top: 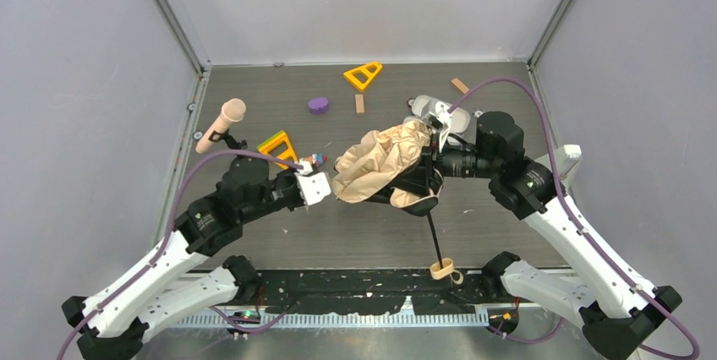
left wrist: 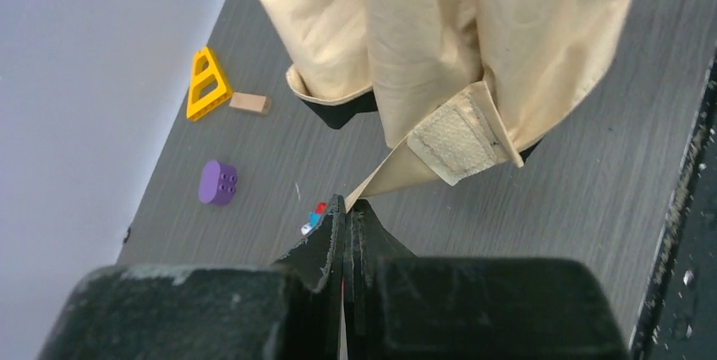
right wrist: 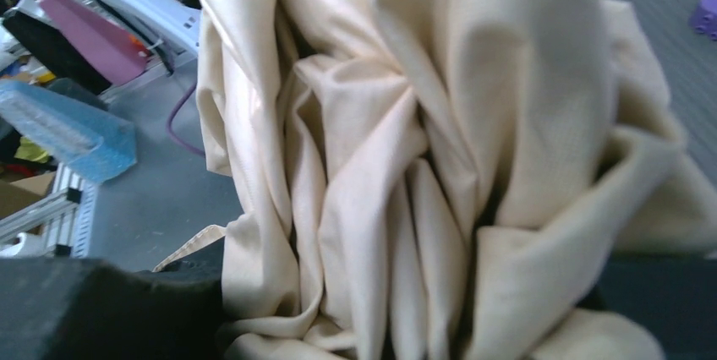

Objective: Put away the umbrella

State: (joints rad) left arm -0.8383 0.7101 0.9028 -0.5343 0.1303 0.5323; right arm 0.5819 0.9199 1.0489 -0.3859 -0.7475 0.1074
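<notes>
With the right fingers [right wrist: 101, 309] gripping the umbrella [top: 372, 166] by its bunched canopy [right wrist: 380, 166] and the left fingers [left wrist: 325, 242] pinched shut on the strap [left wrist: 385, 176] at their tips, pull that strap taut and wind it snugly round the folds so the velcro [left wrist: 452, 142] seats.

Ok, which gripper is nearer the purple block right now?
Left. The left gripper, pinching the strap of the umbrella, sits on the near side of the purple block, almost in line with it. The right gripper, closed on the bunched canopy, is farther off to the block's right.
</notes>
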